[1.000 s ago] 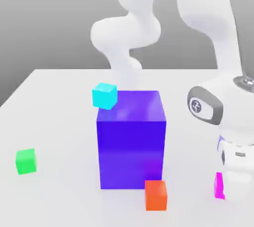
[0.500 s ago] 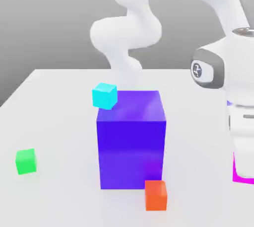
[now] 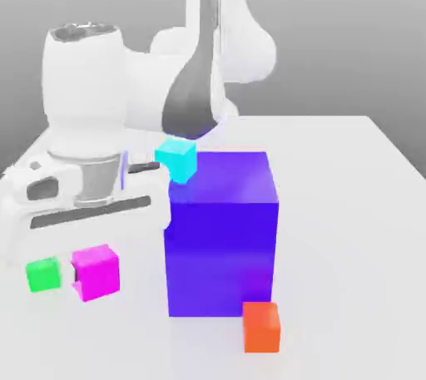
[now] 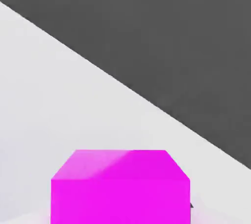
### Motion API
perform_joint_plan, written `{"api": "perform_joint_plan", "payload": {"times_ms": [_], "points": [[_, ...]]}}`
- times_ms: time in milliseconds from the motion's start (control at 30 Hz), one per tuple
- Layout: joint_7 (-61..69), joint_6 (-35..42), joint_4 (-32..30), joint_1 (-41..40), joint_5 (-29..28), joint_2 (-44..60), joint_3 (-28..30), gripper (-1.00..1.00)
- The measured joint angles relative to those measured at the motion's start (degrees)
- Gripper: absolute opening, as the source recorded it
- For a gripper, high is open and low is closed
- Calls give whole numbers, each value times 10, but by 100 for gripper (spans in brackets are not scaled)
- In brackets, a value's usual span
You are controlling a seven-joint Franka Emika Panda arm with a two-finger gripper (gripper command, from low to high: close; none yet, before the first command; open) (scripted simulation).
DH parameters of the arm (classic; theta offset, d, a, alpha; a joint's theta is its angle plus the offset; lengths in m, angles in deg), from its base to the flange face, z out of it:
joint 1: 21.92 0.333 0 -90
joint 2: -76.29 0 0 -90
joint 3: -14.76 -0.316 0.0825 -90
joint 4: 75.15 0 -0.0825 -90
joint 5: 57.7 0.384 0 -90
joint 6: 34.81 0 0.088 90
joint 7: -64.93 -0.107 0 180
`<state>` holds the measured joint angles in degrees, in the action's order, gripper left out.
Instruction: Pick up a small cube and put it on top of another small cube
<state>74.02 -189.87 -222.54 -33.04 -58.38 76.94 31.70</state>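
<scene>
The small magenta cube hangs under my gripper, which is shut on it at the exterior view's left. A dark fingertip shows at the cube's left side. The small green cube rests on the white table just to the left of the magenta one, a narrow gap apart. How high the magenta cube is above the table I cannot tell. In the hand view the magenta cube sits close up, with white table and a dark backdrop beyond it.
A big blue-purple block stands right of my hand, near the table's middle. A cyan cube sits by its upper left corner. An orange-red cube lies in front of the block.
The arm has swung from the exterior view's right, past the blue-purple block, to the left, carrying the magenta cube. The cube now hangs beside the green cube.
</scene>
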Motion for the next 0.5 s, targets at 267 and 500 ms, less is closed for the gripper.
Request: {"api": "perform_joint_plan", "payload": {"times_ms": [267, 500], "points": [[97, 5, -50, -174, 25, 14, 29, -100], [152, -71, -46, -177, 99, 102, -20, 100]]}}
